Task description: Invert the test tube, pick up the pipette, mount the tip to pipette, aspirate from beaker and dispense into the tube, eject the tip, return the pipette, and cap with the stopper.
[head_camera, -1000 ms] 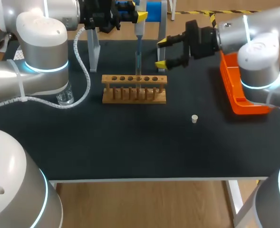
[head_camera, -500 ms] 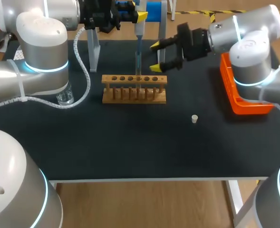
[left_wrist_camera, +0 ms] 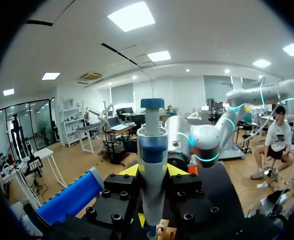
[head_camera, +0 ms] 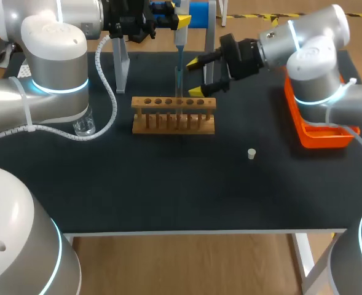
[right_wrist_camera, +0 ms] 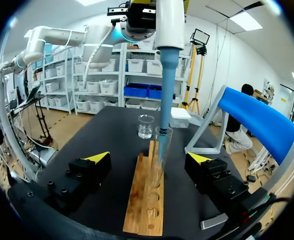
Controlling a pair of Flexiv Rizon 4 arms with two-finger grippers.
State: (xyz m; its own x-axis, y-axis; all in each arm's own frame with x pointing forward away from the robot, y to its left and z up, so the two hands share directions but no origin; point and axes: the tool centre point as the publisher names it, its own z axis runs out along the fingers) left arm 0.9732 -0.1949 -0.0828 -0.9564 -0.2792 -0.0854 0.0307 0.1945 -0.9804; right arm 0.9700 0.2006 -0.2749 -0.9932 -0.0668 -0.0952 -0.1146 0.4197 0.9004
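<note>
One test tube [right_wrist_camera: 162,144] | ahead of spread right pincer [right_wrist_camera: 149,157], apart | pipette [right_wrist_camera: 167,75] inside

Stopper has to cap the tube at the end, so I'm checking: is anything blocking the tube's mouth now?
Yes: the pipette, gripped by the left claw, has its tip down inside the tube in the rack, occupying the mouth. The stopper lies apart on the table.

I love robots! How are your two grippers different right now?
The left gripper is shut on the pipette; the right gripper has open fingers, holding nothing. The left gripper is above the rack; the right gripper is lower, facing the tube. Both have yellow tips.
</note>
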